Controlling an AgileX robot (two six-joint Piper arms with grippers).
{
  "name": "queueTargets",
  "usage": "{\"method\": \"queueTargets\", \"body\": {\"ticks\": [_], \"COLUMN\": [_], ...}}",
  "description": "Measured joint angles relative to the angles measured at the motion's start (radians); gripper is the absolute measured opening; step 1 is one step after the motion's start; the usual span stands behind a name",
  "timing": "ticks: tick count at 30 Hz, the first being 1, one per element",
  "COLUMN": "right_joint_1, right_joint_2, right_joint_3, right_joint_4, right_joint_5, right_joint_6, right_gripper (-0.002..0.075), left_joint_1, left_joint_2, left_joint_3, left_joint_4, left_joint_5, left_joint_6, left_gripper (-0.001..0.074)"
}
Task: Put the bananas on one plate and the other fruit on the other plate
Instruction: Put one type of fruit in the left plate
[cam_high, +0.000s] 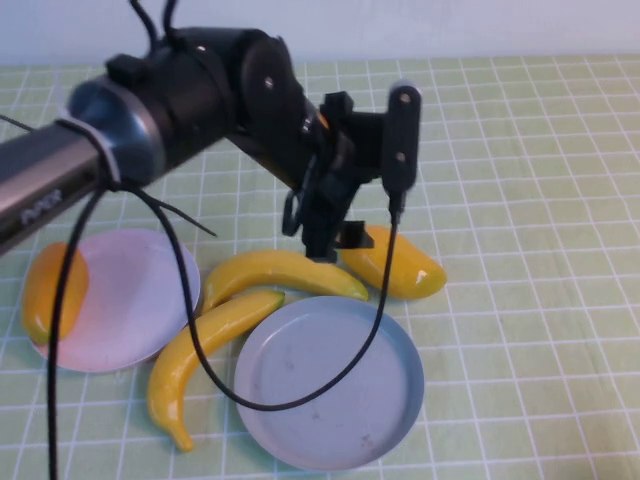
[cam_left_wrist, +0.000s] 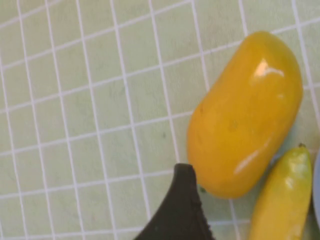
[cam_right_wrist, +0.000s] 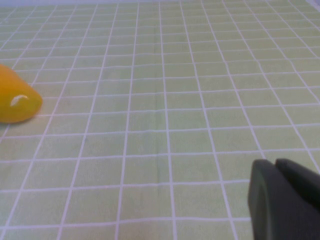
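On the left, a plump orange-yellow mango rests on the pale pink round plate, beside two long yellow plastic bananas bordering the grey-blue rimmed plate. Above the second glossy mango, the left gripper hangs spread, holding nothing. The right gripper, fingers closed, hovers over the green checked cloth.

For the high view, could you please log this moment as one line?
left gripper: open above mango | right gripper: shut, parked | bananas: on cloth | grey-blue plate: empty

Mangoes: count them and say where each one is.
2. One mango rests on the left edge of the pink plate. The other mango lies on the cloth beyond the grey-blue plate, just beneath the left hand. The arm might hide more.
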Motion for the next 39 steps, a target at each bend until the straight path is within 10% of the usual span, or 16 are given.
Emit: {"method": "queueTargets", "body": {"ticks": [39], "right_joint_1": [0.000], "right_joint_2": [0.000], "right_joint_3": [0.000], "right_joint_4": [0.000], "right_joint_5": [0.000], "right_joint_6": [0.000], "right_gripper": [-0.0017], "left_joint_1": [-0.035], "left_joint_2": [0.221], "left_joint_3": [0.000], "left_joint_4": [-0.103], "left_joint_5": [-0.187], "left_joint_6": [0.256], "left_gripper": [0.0559]}}
